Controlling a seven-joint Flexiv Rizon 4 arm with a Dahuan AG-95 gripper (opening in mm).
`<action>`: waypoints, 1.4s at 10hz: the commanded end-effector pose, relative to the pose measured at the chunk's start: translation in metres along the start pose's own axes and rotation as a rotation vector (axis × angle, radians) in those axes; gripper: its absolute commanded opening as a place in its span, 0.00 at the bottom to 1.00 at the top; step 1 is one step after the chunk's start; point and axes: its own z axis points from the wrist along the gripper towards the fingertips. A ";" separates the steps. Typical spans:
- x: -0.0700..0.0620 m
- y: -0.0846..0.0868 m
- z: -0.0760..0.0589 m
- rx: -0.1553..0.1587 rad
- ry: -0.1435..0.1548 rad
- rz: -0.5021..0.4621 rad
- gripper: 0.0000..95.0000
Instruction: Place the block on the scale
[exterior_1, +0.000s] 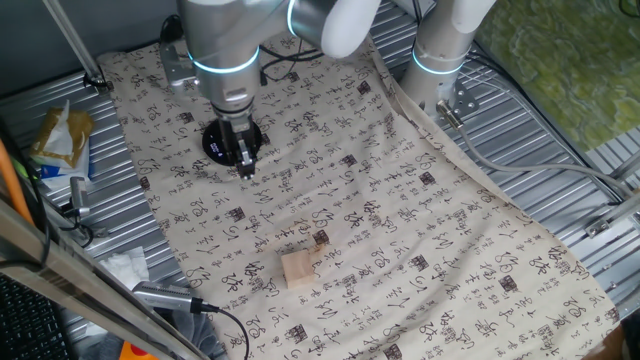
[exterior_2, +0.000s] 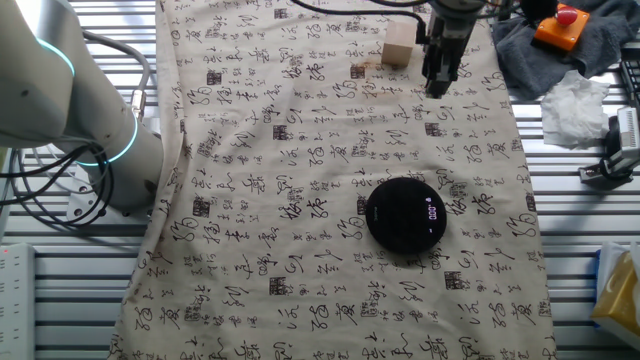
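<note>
Hand (exterior_2: 437, 85) empty, fingers partly open, block (exterior_2: 398, 46) beside it, scale (exterior_2: 407, 214) display lit in the other fixed view only.

Block (exterior_2: 398, 47) on cloth (exterior_2: 300, 150), well apart from scale (exterior_2: 405, 214); claw (exterior_2: 437, 88) seemingly between.

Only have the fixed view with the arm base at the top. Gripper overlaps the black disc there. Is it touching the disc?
Observer: No. In the other fixed view the flat round black disc scale lies fully uncovered, with the two-finger gripper well away from it.
Operator: Scale powered?
Observer: Its face shows lit digits there, too small to read.
Operator: Gripper versus block?
Observer: There its tips show just beside the small pale tan wooden cube, which rests ungripped on the printed cloth.
</note>
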 end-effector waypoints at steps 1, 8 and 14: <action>-0.001 0.003 0.001 0.000 -0.001 0.004 0.40; -0.012 0.024 0.006 0.005 0.000 0.023 0.40; -0.025 0.045 0.018 0.015 -0.005 0.043 0.40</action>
